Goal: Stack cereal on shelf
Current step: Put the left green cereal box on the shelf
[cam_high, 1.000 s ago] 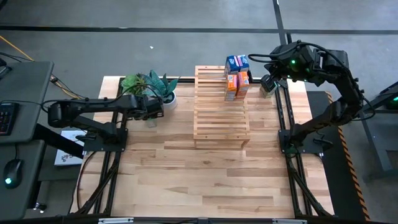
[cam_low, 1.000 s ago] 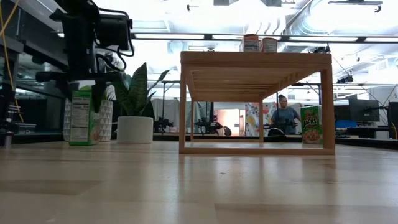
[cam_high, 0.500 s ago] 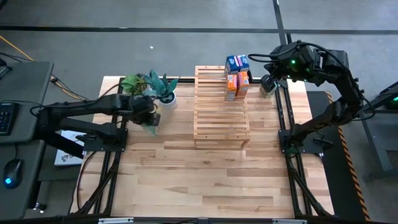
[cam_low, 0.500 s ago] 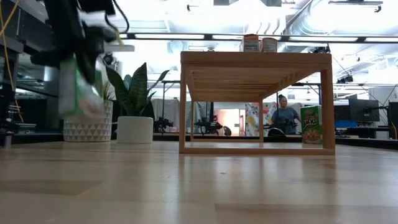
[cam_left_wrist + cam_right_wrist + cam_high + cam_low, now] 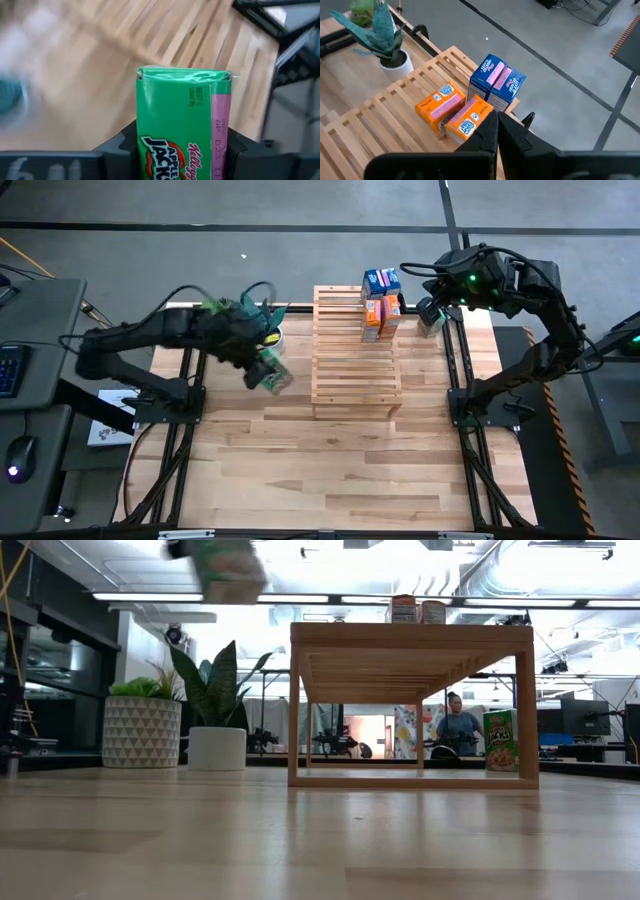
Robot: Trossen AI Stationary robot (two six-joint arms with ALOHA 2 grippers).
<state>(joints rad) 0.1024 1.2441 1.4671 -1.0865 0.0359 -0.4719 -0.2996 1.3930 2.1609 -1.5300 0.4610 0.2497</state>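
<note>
Behind shelf (image 5: 410, 640), low view alone shows a person (image 5: 458, 727).

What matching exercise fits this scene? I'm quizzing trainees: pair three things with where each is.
Things:
1. green cereal box
2. blue cereal boxes
3. right gripper

Places:
A. on the shelf's far end
B. beside the shelf, shut, empty
C. held in the air by the left gripper

Pairs: 1-C, 2-A, 3-B
</note>
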